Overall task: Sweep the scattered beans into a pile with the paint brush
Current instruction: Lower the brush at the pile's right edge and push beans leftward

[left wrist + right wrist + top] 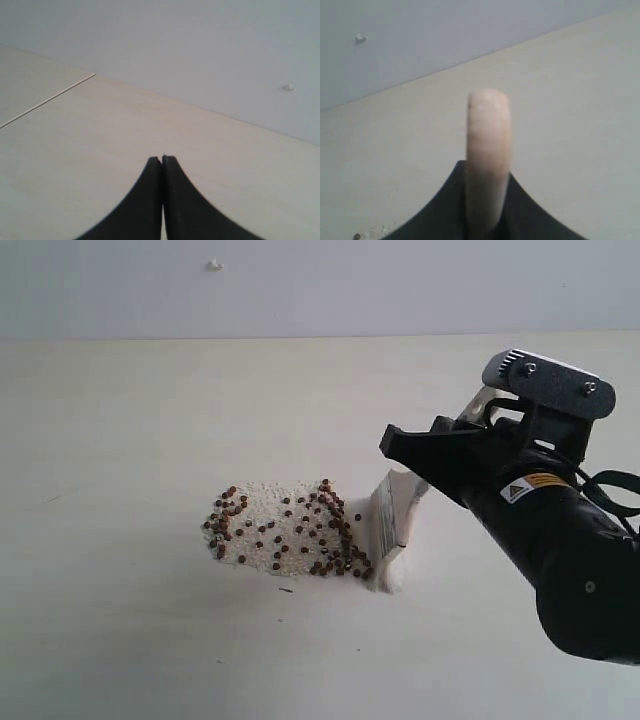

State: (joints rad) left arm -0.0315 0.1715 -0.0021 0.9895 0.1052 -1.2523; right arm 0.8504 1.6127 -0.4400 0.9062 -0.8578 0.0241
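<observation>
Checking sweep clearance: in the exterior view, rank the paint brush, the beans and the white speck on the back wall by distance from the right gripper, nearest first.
1. paint brush: held in the right gripper, hanging just below it.
2. beans: on the table, left of the brush.
3. white speck: high on the back wall, left of centre.

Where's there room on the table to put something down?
Bare table left of the beans, behind them up to the wall, and in front. Crowded on the right: the right gripper holds the paint brush beside them.

Fine white grains [260, 502] on pale table [120, 440], grey wall [300, 280] behind
</observation>
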